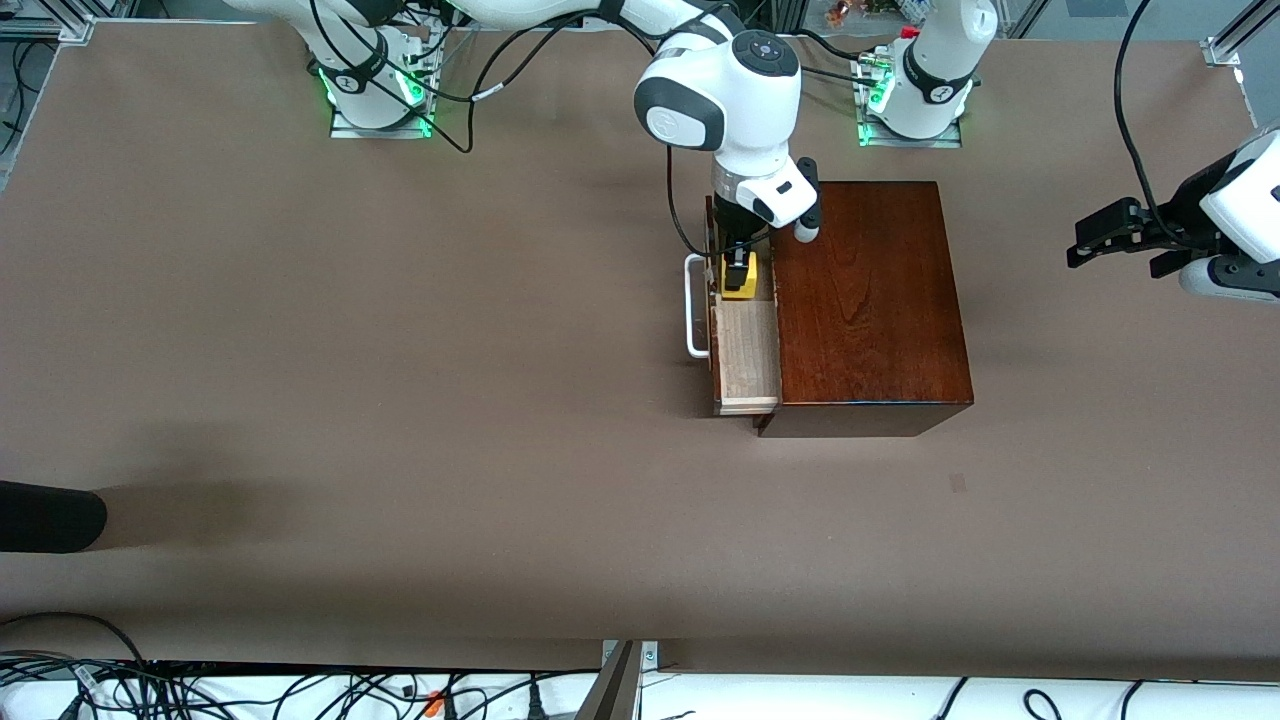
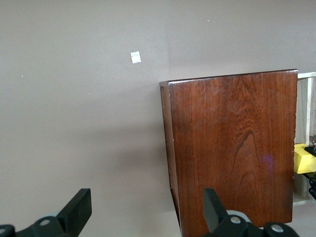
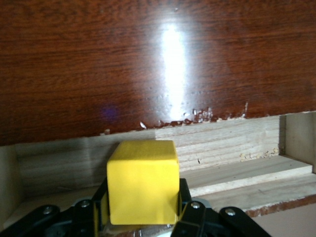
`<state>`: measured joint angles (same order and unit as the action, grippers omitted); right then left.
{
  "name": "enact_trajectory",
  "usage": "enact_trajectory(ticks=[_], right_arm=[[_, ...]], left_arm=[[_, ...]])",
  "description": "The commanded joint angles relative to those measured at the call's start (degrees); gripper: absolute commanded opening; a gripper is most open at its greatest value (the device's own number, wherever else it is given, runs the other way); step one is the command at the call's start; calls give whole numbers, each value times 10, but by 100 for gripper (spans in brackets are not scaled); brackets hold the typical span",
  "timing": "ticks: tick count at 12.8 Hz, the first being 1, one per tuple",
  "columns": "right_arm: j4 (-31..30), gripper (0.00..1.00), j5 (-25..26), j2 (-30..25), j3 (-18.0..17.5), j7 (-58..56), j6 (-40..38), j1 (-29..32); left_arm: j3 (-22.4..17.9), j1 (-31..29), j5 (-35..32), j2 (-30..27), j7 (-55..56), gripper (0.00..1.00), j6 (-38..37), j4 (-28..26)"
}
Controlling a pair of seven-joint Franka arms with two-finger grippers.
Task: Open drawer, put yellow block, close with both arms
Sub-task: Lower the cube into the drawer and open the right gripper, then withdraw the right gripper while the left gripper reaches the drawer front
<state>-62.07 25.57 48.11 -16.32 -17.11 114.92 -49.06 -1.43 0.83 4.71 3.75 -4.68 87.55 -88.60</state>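
Observation:
The drawer (image 1: 745, 350) stands pulled out of the mahogany box (image 1: 865, 300), its white handle (image 1: 693, 305) facing the right arm's end of the table. My right gripper (image 1: 738, 268) is shut on the yellow block (image 1: 740, 278), low in the drawer's part farther from the front camera. In the right wrist view the yellow block (image 3: 143, 180) sits between the black fingers (image 3: 190, 210), with the pale tray (image 3: 237, 168) and the box (image 3: 148, 64) close by. I cannot tell if it touches the tray floor. My left gripper (image 1: 1100, 235) hangs open and empty over the table beside the box (image 2: 232, 148).
A black object (image 1: 50, 515) pokes in at the table edge toward the right arm's end. Cables lie along the edge nearest the front camera. A small white scrap (image 2: 135, 57) lies on the brown table.

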Motion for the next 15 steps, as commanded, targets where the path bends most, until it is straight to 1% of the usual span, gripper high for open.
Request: enact_trajectory(ticks=[1,4,6,10,12,13,14,15], right_arm=[[5,36,10,8,7,-9,-8,-4],[4,38,10,10,7,-10,-8,-3],[4,100,10,10,7,-11,-8,-1],[12,100,5,2,7,-11,-19,0],[41,100,0,-8,2,-7,-64,0],[60,100,-8,-26,2,-6,-94,1],[68,100,-27,-52,4,-6,-125,9],[68,100,-52,-86,8,-6,-142,32]], left_arm=[[1,0,2,9,-3,100,-12,19],[1,0,1,9,-3,100,-12,19],[1,0,1,9,-3,100,-12,19],[1,0,1,9,-3,100,-12,19],[1,0,1,9,-3,100,-12,19],[1,0,1,9,-3,100,-12,19],[1,0,1,9,-3,100,-12,19],[0,0,1,9,-4,100,-12,19]])
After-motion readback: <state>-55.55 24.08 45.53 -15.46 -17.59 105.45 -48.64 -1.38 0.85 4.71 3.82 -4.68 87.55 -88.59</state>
